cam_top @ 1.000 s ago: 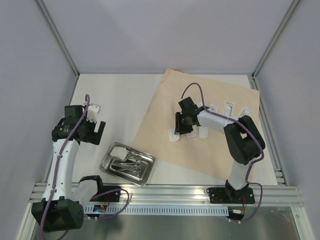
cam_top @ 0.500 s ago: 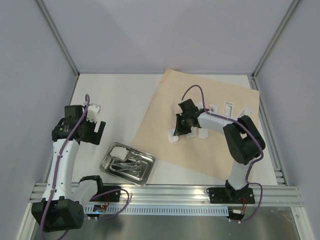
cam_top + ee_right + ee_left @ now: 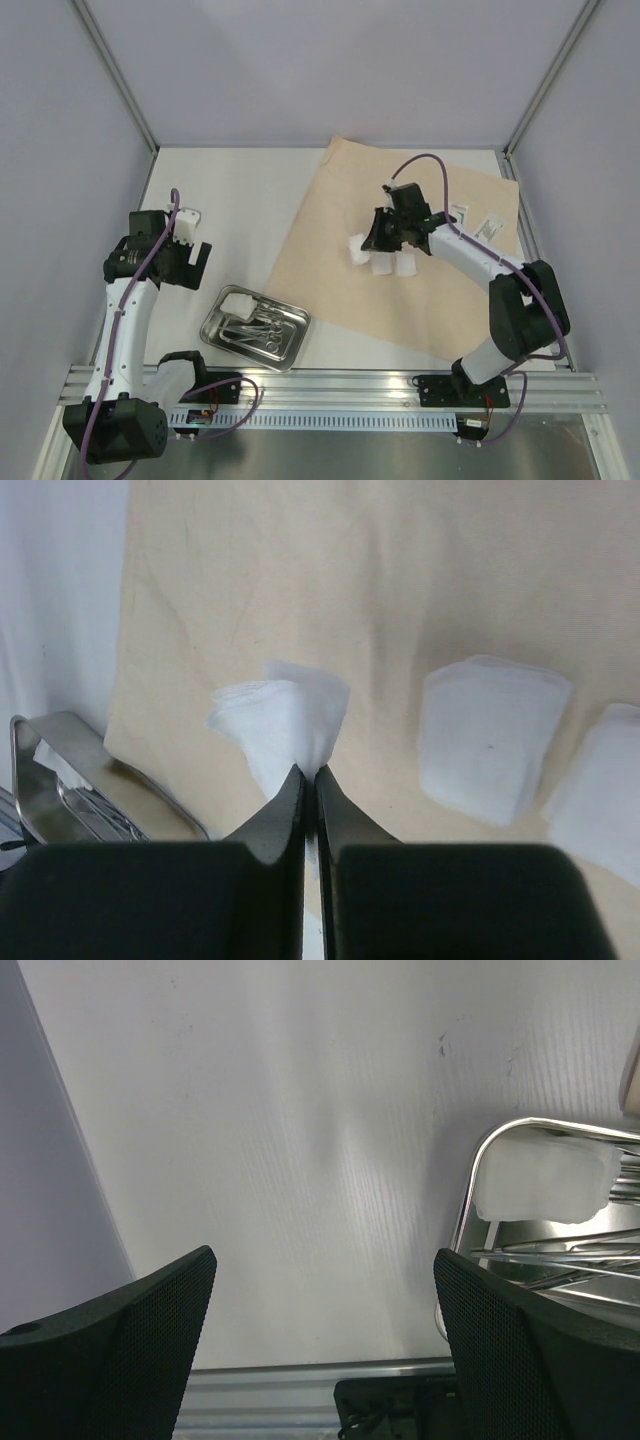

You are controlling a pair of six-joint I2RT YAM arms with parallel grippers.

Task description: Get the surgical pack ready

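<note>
i am pinching a white folded gauze pad (image 3: 283, 720) by one corner in my right gripper (image 3: 308, 772), the jaws pressed together on the cloth. the pad is drooping from the tips over the large tan crepe wrap sheet (image 3: 330, 285); it looks to be just off the sheet, though i cannot be sure. two more white gauze squares (image 3: 490, 735) are lying flat on the sheet just beside it, and small clear packets (image 3: 457, 213) are sitting near the sheet's far right edge. my left gripper (image 3: 325, 1330) is hanging spread wide with nothing between its fingers, over the bare white table (image 3: 230, 190) just beside the small rectangular shiny steel tray (image 3: 297, 338). the tray is sitting at the sheet's near left corner, holding steel clamps (image 3: 262, 325) and one white gauze piece (image 3: 545, 1180) at its far end.

i am judging this as the gauze-stacking step: one piece is in the tray, one is in my grip, two are waiting. the next move is calling for carrying this pad right, lowering it onto the gauze square beside it, then letting go. the grip is only on a thin corner, so i am thinking a slow carry is wise, since the pad could unfold or slip
</note>
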